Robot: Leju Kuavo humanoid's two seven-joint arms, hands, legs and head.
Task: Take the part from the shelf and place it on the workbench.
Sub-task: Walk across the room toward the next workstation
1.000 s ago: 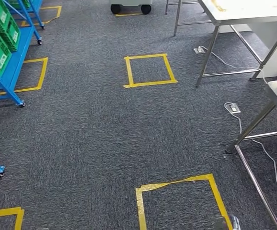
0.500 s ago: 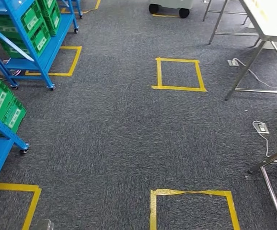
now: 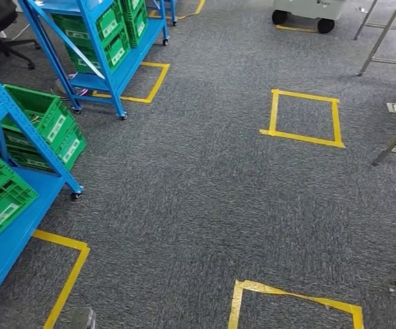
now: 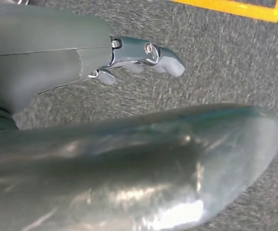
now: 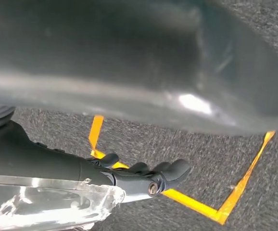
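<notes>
Two blue shelf racks stand at the left of the head view, the farther rack [image 3: 114, 65] and a nearer rack [image 3: 9, 219]. Both carry green bins [image 3: 48, 123] with white labels. I cannot make out any part inside the bins. My left hand [image 4: 94, 53] hangs over the grey carpet with its fingers [image 4: 166, 60] stretched out and nothing in them. My right hand [image 5: 94, 171] also hangs low, its fingers [image 5: 173, 169] straight and empty above a yellow tape corner [image 5: 221, 211].
Yellow tape squares mark the carpet: one [image 3: 303, 118] ahead, one [image 3: 294, 301] near my feet, one [image 3: 69, 274] beside the near rack. Table legs [image 3: 392, 140] and a floor socket [image 3: 394, 107] are at the right. A wheeled cart [image 3: 304, 10] stands at the back, an office chair [image 3: 2, 24] far left.
The whole view has swung to the left: the racks and bins have slid further into the picture, and the tables have slipped off the right edge. Both hands stay hanging and empty.
</notes>
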